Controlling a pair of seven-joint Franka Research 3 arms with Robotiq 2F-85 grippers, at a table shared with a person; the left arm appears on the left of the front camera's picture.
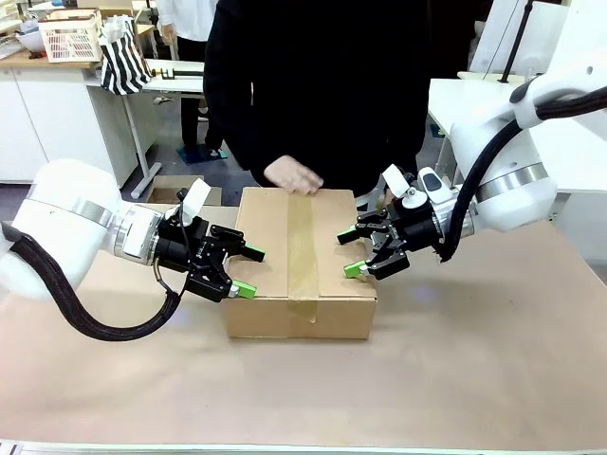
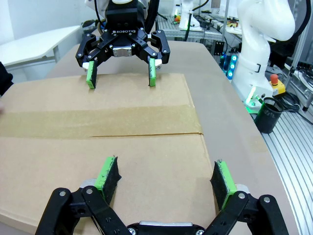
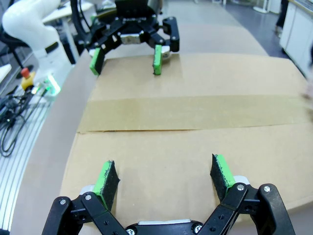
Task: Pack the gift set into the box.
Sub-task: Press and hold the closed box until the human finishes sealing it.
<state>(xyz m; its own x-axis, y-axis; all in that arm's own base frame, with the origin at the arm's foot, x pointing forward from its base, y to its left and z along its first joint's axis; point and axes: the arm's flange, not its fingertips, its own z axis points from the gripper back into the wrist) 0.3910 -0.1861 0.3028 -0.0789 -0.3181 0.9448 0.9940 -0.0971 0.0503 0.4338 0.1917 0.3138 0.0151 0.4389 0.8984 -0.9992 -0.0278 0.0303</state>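
Both black two-finger grippers with green pads are seen with fingers spread apart and nothing held: the left gripper (image 1: 242,272) is poised at the left edge of the large brown corrugated cardboard box (image 1: 300,275), the right gripper (image 1: 352,254) at its right edge. Flaps are closed and a strip of brown tape (image 1: 303,256) is laid along the seam. A person's hand (image 1: 292,176) is rested on the far edge. The box is set on the brown paper-covered table (image 1: 474,370).
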